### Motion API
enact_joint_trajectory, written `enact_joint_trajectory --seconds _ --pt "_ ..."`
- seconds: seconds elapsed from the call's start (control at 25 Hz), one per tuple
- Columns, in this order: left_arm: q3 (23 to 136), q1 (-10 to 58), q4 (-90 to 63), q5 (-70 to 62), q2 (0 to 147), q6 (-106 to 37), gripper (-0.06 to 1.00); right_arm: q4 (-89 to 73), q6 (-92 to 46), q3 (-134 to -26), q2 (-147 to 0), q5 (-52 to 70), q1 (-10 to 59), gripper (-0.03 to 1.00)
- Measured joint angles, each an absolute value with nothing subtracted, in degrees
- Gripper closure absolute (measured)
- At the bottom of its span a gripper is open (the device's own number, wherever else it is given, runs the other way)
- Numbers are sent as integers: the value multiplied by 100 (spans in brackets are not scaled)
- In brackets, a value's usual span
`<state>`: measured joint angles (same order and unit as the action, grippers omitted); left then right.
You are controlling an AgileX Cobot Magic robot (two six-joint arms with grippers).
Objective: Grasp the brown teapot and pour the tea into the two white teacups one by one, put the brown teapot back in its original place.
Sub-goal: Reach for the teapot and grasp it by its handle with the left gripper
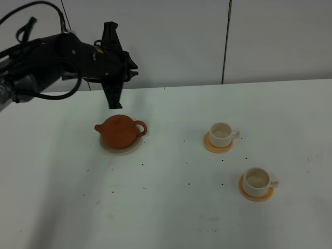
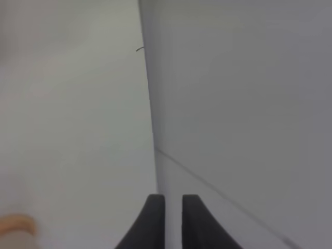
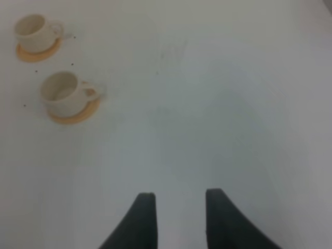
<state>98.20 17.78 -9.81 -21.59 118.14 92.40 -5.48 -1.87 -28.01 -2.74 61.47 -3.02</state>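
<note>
- The brown teapot [image 1: 120, 131] is seated squarely on the pale saucer [image 1: 126, 152], left of centre on the counter [image 1: 171, 212]. Its lid is on, its spout is turned away from the cups and its loop handle faces them. It has not been lifted.
- The left hand [image 1: 113, 105] is held above and slightly behind the teapot with its fingers slanted to the right, clear of the lid. This is judged to be an approach pose for a grasp.
- In the left wrist view the left hand's fingers [image 2: 155, 220] are seen nearly pressed together, with only a thin slit between them, and nothing is pinched. They would have to be spread before the handle could be taken.
- The right hand [image 3: 179, 218] is shown moderately spread and empty. It is kept well apart from the cups, presumably so that the pouring path is left free.
- The farther teacup [image 1: 221, 133] and the nearer teacup [image 1: 257, 179] are each set upright on an orange coaster [image 1: 213, 149], well apart from each other, so each can be filled separately. No dark tea can be made out in either.
</note>
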Motion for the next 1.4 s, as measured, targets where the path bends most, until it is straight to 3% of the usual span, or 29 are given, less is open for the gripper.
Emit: enact_joint_trajectory --seconds 0.16,0.28,0.68,0.84,1.04,1.4 --pt "9820 2047 198 -2574 11814 11402 79 -548 -187 -2801 -274 6147 -302 74" --pt "9820 2136 515 -3100 11814 12056 79 -548 -187 -2801 -274 6147 -302 74" --pt "9820 2089 -1197 -3993 11814 12148 77 -548 -187 -2801 -274 6147 -302 74" --pt "9820 1871 -1702 -3906 11814 12148 71 -548 -187 -2801 -274 6147 -302 74" --pt "9820 1635 -1752 -4006 11814 12148 58 -548 -180 -2801 -274 6147 -302 74" --pt "10373 1317 -1162 -5401 12107 12148 57 -548 -185 -2791 -274 6147 -302 74"
